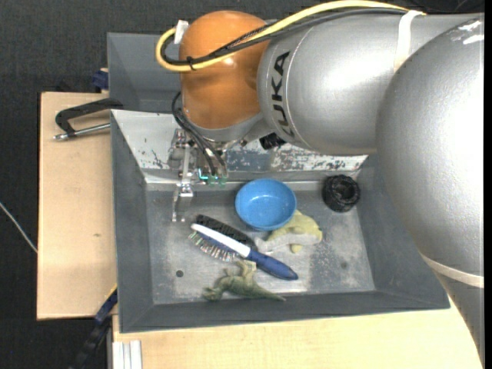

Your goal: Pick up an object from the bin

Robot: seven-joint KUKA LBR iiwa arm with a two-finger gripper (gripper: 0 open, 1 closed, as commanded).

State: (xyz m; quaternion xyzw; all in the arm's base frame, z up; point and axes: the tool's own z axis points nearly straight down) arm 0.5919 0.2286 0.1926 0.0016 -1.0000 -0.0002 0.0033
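Camera view shows you the grey bin (pixel 129 221), the gripper (pixel 184 204) low near its back-left corner over bare floor; you cannot tell whether it is released or clenched. A blue bowl (pixel 265 204) sits mid-bin; the green toy (pixel 228 244) lies nearest, toward the front edge.

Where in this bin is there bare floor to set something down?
Front-left floor, bordered by the gripper, brush and green toy, is bare; so is the right side in front of the black cap. Crowded middle: blue bowl, brush, yellow piece.
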